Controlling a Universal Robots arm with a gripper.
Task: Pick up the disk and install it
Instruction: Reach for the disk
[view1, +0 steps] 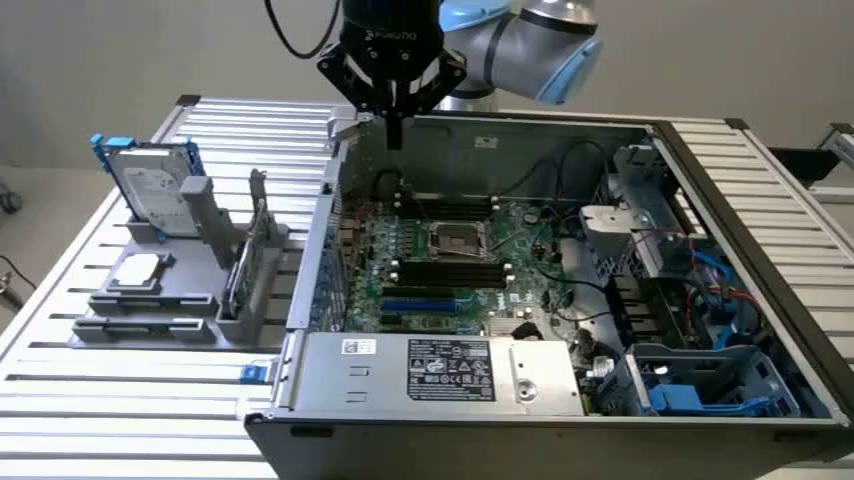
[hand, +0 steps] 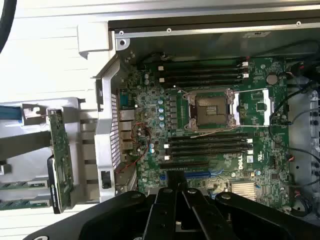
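The disk (view1: 151, 188) stands upright in a grey holder (view1: 174, 300) at the exterior view's left, silver with a white label and a blue frame. My gripper (view1: 394, 128) hangs above the back left corner of the open computer case (view1: 534, 420), well to the right of the disk and apart from it. Its fingers are shut together with nothing between them. In the wrist view the shut gripper (hand: 176, 194) points down over the motherboard (hand: 210, 125).
The grey holder also carries a small square silver chip (view1: 139, 270) and a thin upright green card (view1: 256, 235) (hand: 61, 160). Inside the case are the motherboard with its processor socket (view1: 454, 240), a power supply (view1: 454, 365) and blue drive bays (view1: 694, 390). Everything rests on a slatted metal table (view1: 107, 420).
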